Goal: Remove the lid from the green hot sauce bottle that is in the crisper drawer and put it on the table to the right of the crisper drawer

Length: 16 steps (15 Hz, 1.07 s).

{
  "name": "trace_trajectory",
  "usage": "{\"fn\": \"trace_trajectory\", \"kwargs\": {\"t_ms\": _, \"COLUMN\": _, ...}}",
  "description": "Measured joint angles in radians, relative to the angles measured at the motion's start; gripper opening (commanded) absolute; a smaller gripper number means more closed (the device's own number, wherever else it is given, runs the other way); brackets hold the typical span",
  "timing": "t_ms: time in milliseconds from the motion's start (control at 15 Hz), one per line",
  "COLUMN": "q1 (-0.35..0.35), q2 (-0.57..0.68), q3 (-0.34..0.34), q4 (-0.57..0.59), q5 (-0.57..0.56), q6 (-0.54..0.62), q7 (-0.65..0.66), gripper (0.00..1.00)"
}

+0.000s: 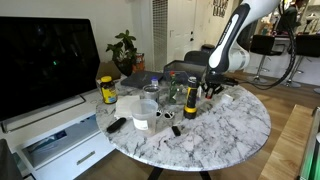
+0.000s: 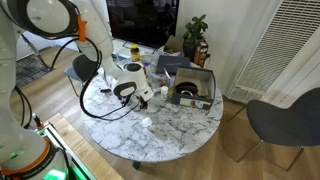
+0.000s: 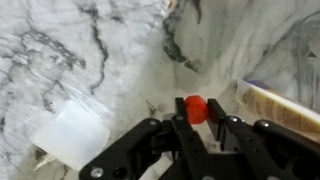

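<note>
Grips a small red lid [image 3: 195, 106] in the tool [image 3: 196, 113], with fingers drawn narrow and pressed against both sides of it. Holds the lid low over bare marble of the table [image 3: 60, 50]; cannot tell whether lid and marble touch. In the wrist view, shows a milky plastic tub [image 3: 70, 135] near the tool. In both exterior views, locates the tool [image 1: 213, 90] [image 2: 137, 93] over the table [image 1: 235, 125] [image 2: 160, 135], outside the walls of the grey drawer [image 1: 160, 82] [image 2: 192, 90] and to one side of it. In an exterior view, shows a dark bottle [image 1: 190, 103] with a yellow label standing upright just beside the tool; cannot tell whether inside the drawer.
</note>
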State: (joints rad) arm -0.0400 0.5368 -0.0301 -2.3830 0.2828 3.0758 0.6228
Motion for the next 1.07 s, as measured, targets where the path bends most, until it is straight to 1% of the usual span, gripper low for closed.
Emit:
{"fn": "trace_trajectory", "kwargs": {"t_ms": 267, "q1": -0.029, "q2": 0.019, "q3": 0.026, "q4": 0.010, "q5": 0.038, "q6": 0.001, "q7": -0.044, "gripper": 0.07}}
{"fn": "trace_trajectory", "kwargs": {"t_ms": 333, "q1": -0.034, "q2": 0.022, "q3": 0.030, "q4": 0.012, "q5": 0.046, "q6": 0.001, "q7": -0.055, "gripper": 0.51}}
{"fn": "trace_trajectory", "kwargs": {"t_ms": 400, "q1": -0.037, "q2": 0.025, "q3": 0.031, "q4": 0.014, "q5": 0.051, "q6": 0.001, "q7": -0.063, "gripper": 0.54}}
{"fn": "trace_trajectory", "kwargs": {"t_ms": 467, "q1": -0.039, "q2": 0.026, "q3": 0.033, "q4": 0.016, "q5": 0.056, "q6": 0.001, "q7": -0.070, "gripper": 0.59}}
{"fn": "trace_trajectory", "kwargs": {"t_ms": 667, "q1": -0.039, "q2": 0.022, "q3": 0.030, "q4": 0.022, "q5": 0.059, "q6": -0.002, "q7": -0.101, "gripper": 0.81}}
{"fn": "trace_trajectory", "kwargs": {"t_ms": 800, "q1": -0.036, "q2": -0.001, "q3": 0.018, "q4": 0.021, "q5": 0.055, "q6": -0.030, "q7": -0.142, "gripper": 0.97}}
{"fn": "trace_trajectory", "kwargs": {"t_ms": 867, "q1": -0.033, "q2": -0.019, "q3": 0.006, "q4": 0.021, "q5": 0.051, "q6": -0.055, "q7": -0.165, "gripper": 1.00}}
{"fn": "trace_trajectory", "kwargs": {"t_ms": 1067, "q1": -0.031, "q2": -0.086, "q3": -0.024, "q4": 0.019, "q5": 0.021, "q6": -0.170, "q7": -0.251, "gripper": 1.00}}
